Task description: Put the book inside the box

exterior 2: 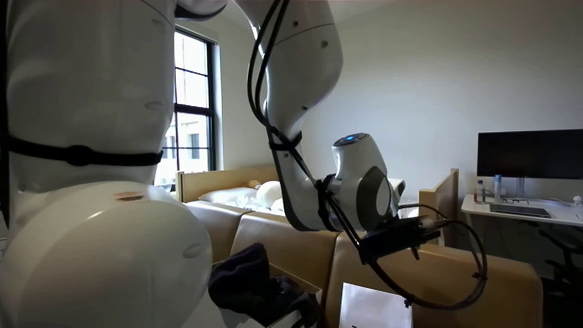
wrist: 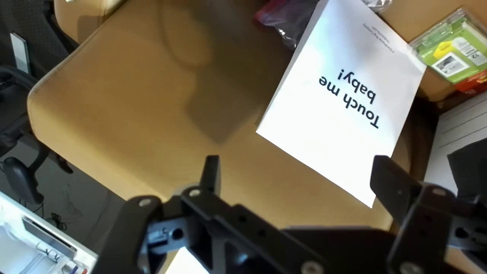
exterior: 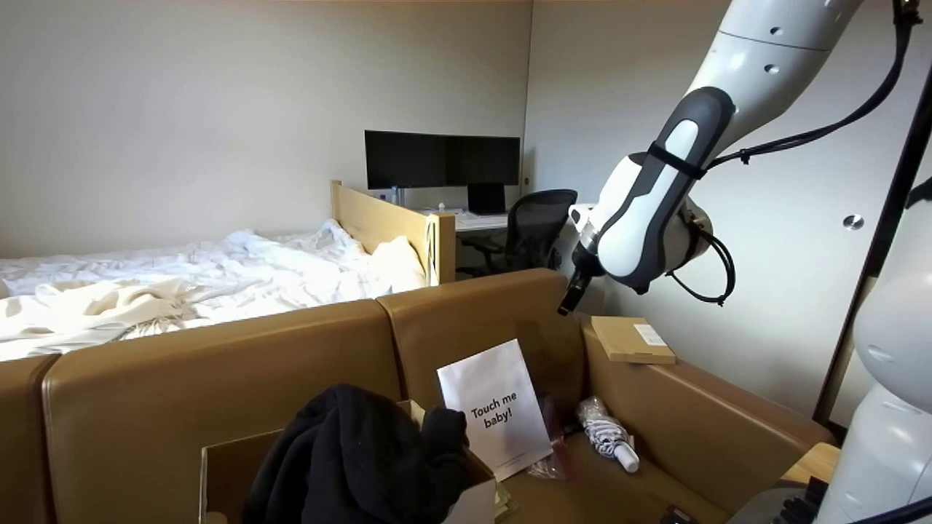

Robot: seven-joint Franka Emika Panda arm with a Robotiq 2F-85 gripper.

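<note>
In an exterior view, the gripper point(exterior: 565, 308) slants downward over the sofa point(exterior: 218, 386), near the top of its back. The book point(exterior: 496, 407), white and printed "Touch me baby!", stands tilted on the seat, below the gripper and apart from it, just beside the open box point(exterior: 477, 503) and outside it. Black cloth point(exterior: 357, 451) heaps up past the box's rim. A flat parcel point(exterior: 626, 340) lies on the sofa's end. In an exterior view with a window point(exterior 2: 193, 100), a cable point(exterior 2: 448, 307) loops down past the gripper and crosses before the book; the gripper's opening is hard to make out there. In the wrist view, the fingers point(wrist: 210, 175) stand wide apart, holding nothing; the book lies beyond, partly covered by one of them, a green pack point(wrist: 447, 57) just beside its corner.
</note>
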